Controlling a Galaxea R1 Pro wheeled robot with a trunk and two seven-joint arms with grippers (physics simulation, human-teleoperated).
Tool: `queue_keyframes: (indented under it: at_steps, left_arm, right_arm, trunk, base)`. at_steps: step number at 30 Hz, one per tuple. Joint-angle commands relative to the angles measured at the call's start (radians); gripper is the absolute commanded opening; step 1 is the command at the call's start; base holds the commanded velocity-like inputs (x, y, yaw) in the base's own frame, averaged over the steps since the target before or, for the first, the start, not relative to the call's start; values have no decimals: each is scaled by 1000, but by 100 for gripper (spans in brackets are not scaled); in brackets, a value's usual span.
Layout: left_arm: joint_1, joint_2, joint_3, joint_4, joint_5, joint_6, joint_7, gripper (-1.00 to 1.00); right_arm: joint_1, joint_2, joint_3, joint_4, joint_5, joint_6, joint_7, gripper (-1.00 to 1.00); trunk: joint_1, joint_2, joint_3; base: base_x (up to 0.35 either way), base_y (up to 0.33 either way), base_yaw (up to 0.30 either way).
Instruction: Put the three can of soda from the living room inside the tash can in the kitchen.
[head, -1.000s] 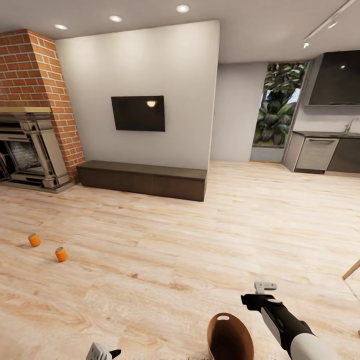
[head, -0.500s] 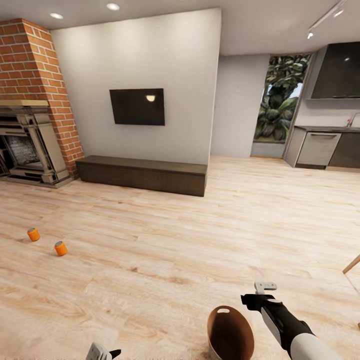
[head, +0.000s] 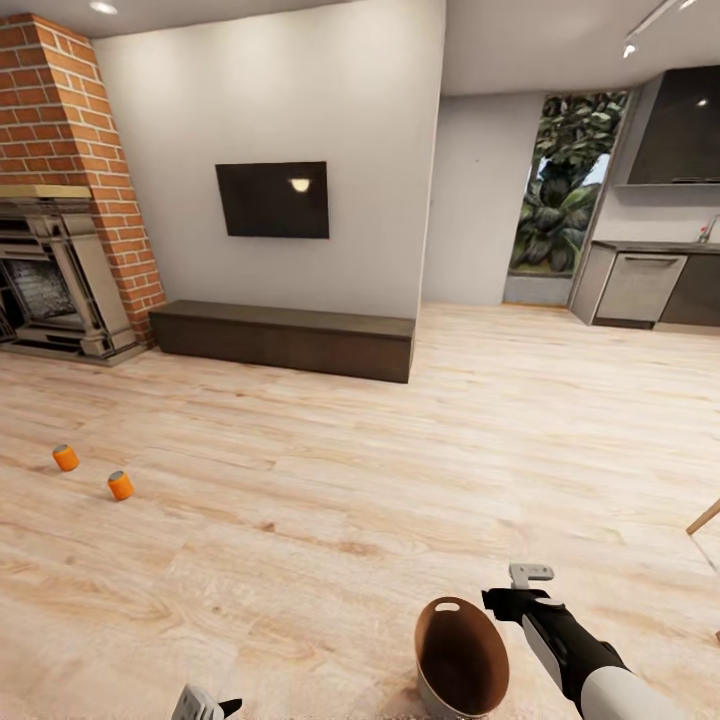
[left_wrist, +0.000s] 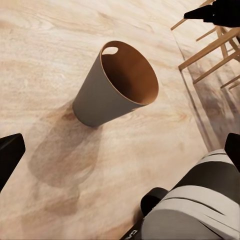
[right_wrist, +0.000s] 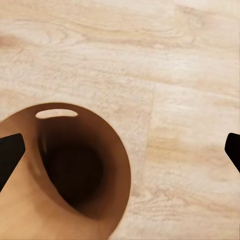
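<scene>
Two orange cans of soda (head: 65, 458) (head: 120, 486) lie apart on the light wood floor at the left, near the fireplace; the dark blue can is out of view. The tash can (head: 470, 655), grey outside and brown inside, stands on the floor close in front of me, tilted in the picture. My right gripper (head: 528, 577) hangs open just right of its rim, and the right wrist view looks down into the bin (right_wrist: 107, 145) between spread fingers (right_wrist: 10, 152). My left gripper (head: 205, 705) is open at the bottom edge, with the bin (left_wrist: 100, 95) ahead of it.
A red brick fireplace (head: 60, 150) stands at the left, with a wall TV (head: 272, 200) over a long dark bench (head: 285, 340) ahead. Kitchen cabinets (head: 640, 285) and a window with plants (head: 560, 200) lie at the far right. Wooden chair legs (head: 705, 515) (left_wrist: 210, 50) stand near my right arm.
The whole picture has slid upward, so the camera has moved; the cans, bench and bin show higher in it. Both arms keep the same pose.
</scene>
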Motion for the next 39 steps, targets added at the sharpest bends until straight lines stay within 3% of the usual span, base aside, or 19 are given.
queue_keyframes:
  at_steps: [1,14,30,39]
  left_arm:
    - [0,0,0,0,0,0,0,100]
    - [0,0,0,0,0,0,0,100]
    - [0,0,0,0,0,0,0,100]
    - [0,0,0,0,0,0,-1,100]
  right_arm:
    - [0,0,0,0,0,0,0,100]
    - [-1,0,0,0,0,0,1,100]
    - [0,0,0,0,0,0,1,100]
    - [0,0,0,0,0,0,1,100]
  trunk:
    - [4,-7,-5]
    - [54,-98,-66]
    - [54,-98,-79]
    - [88,-161,-120]
  base:
    - [0,0,0]
    - [0,0,0]
    - [0,0,0]
    - [0,0,0]
